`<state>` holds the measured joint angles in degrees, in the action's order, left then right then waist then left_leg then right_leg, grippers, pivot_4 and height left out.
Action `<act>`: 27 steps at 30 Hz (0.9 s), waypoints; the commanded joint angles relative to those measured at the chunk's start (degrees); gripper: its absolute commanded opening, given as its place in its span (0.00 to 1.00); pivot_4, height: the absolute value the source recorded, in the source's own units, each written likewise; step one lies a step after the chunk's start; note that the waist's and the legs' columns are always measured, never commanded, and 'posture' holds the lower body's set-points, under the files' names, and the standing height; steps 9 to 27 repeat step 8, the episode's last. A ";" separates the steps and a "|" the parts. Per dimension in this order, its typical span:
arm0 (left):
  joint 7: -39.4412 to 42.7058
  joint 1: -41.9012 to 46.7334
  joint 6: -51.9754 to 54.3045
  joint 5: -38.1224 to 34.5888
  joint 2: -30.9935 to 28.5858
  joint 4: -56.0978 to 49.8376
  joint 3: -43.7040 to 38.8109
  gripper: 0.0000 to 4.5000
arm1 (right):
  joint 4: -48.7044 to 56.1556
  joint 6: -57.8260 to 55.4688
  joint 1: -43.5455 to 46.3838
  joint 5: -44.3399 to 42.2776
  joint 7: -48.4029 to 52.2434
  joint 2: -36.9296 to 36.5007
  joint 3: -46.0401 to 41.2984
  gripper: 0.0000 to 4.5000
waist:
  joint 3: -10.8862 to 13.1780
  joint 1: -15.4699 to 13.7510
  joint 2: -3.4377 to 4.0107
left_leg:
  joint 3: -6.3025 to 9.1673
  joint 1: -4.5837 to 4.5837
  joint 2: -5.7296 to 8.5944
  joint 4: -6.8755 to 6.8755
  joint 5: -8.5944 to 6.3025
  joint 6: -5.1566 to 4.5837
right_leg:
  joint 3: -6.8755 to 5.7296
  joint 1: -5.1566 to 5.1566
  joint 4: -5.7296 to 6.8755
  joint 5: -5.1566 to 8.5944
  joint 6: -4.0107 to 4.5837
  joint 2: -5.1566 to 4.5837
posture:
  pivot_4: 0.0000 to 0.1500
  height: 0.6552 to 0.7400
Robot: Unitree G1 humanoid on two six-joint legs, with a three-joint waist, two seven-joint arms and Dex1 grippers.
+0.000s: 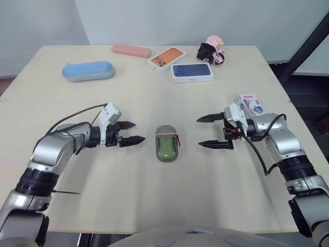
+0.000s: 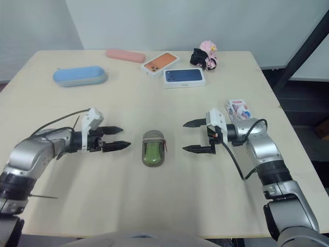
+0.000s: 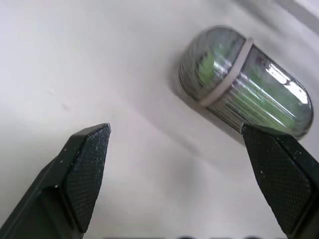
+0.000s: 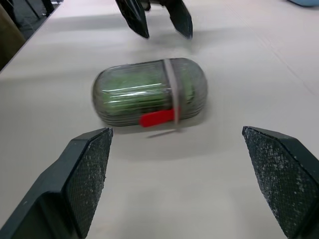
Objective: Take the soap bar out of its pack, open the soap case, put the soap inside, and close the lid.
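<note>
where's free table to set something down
Free: the near table strip in front of the soap case, and the band between the blue case and the left gripper. Crowded: the far edge (pink case, orange box, blue box, toy) and beside the right gripper, with the soap pack.

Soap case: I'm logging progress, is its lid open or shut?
Shut. The case lies flat with its ribbed clear lid down all round, a band runs across it, and something green shows inside.
</note>
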<state>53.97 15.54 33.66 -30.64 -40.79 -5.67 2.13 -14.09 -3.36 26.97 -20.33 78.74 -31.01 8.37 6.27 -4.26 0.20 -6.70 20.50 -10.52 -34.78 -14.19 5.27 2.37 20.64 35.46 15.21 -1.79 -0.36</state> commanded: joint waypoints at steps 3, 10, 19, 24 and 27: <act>-10.30 -10.18 -15.92 7.69 6.05 -5.28 -6.57 0.99 | -3.41 3.63 -0.46 0.77 -6.89 2.87 -3.82 1.00 | 0.00 -0.30 0.00 | -0.01 0.08 -0.01 -0.08 0.00 0.00 | -0.10 0.01 0.03 -0.01 -0.01 -0.12 | 1.00 1.00; -15.34 -15.77 -21.70 11.83 9.39 -6.29 -7.48 0.99 | -5.41 5.92 -1.12 1.57 -8.53 3.19 -4.36 1.00 | 0.01 -0.04 -0.04 | 0.00 0.07 -0.04 -0.13 0.05 -0.03 | -0.16 0.02 0.20 -0.01 -0.01 -0.17 | 1.00 1.00; -15.34 -15.77 -21.70 11.83 9.39 -6.29 -7.48 0.99 | -5.41 5.92 -1.12 1.57 -8.53 3.19 -4.36 1.00 | 0.01 -0.04 -0.04 | 0.00 0.07 -0.04 -0.13 0.05 -0.03 | -0.16 0.02 0.20 -0.01 -0.01 -0.17 | 1.00 1.00; -15.34 -15.77 -21.70 11.83 9.39 -6.29 -7.48 0.99 | -5.41 5.92 -1.12 1.57 -8.53 3.19 -4.36 1.00 | 0.01 -0.04 -0.04 | 0.00 0.07 -0.04 -0.13 0.05 -0.03 | -0.16 0.02 0.20 -0.01 -0.01 -0.17 | 1.00 1.00; -15.34 -15.77 -21.70 11.83 9.39 -6.29 -7.48 0.99 | -5.41 5.92 -1.12 1.57 -8.53 3.19 -4.36 1.00 | 0.01 -0.04 -0.04 | 0.00 0.07 -0.04 -0.13 0.05 -0.03 | -0.16 0.02 0.20 -0.01 -0.01 -0.17 | 1.00 1.00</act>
